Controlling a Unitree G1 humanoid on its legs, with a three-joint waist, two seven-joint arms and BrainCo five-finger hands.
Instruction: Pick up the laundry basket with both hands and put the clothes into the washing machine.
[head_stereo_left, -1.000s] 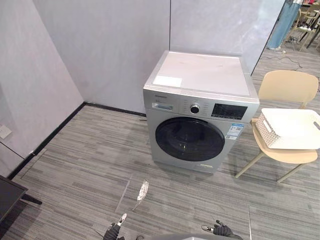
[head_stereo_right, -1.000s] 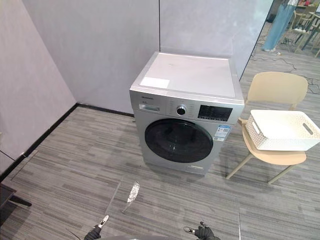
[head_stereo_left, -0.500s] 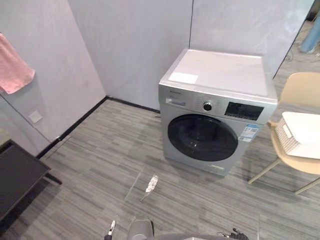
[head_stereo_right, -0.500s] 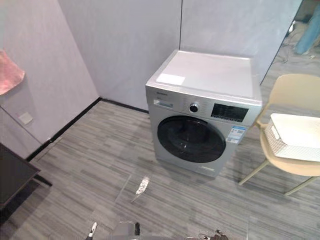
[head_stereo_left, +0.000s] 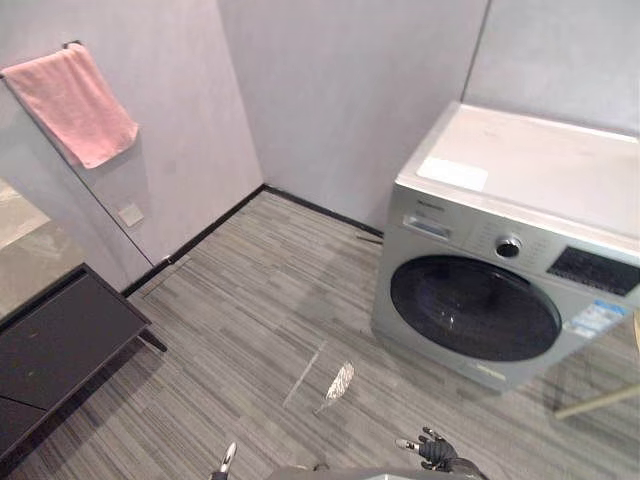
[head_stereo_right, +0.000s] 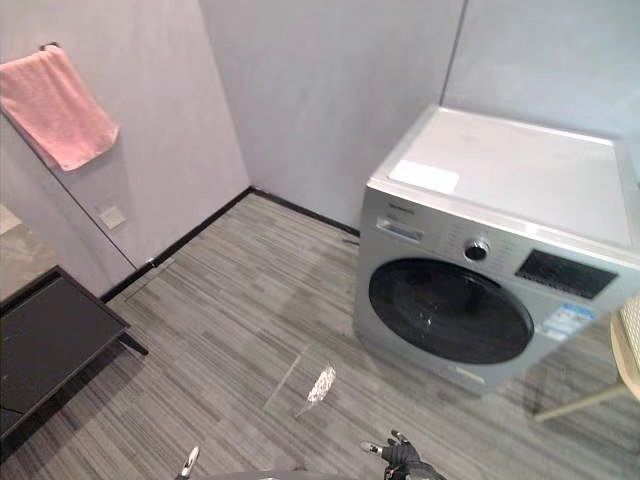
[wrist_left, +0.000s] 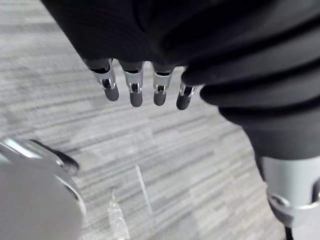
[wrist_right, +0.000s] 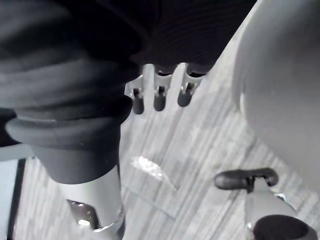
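Below the fingers (wrist_left: 159, 92) of the left hand (wrist_left: 134, 90), grey plank floor (head_stereo_left: 250, 300) is being seen and nothing else is being met. These fingers are being held straight, side by side and loosely apart, so the hand is hanging open with nothing being gripped or touched. The right hand (wrist_right: 159, 95) is being carried the same way: its fingers (wrist_right: 185, 92) are being pointed down at the floor, straightened and empty.

Ahead of the right hand's fingers and well apart from them, the washing machine (head_stereo_left: 500, 280) is being shown standing on the floor against the wall, its dark round door (head_stereo_left: 475, 308) shut. Between both sets of fingers and the machine, a small shiny patch (head_stereo_left: 340, 380) is being caught on the planks, nearer the machine than the fingers.

Past the machine, further to the right of the right hand's fingers, a pale chair leg (head_stereo_left: 595, 400) is being glimpsed. Far out to the left of the left hand's fingers, a low dark counter (head_stereo_left: 60, 340) is being seen against the wall, and above it a pink towel (head_stereo_left: 75, 100) is being displayed hanging from a rail.
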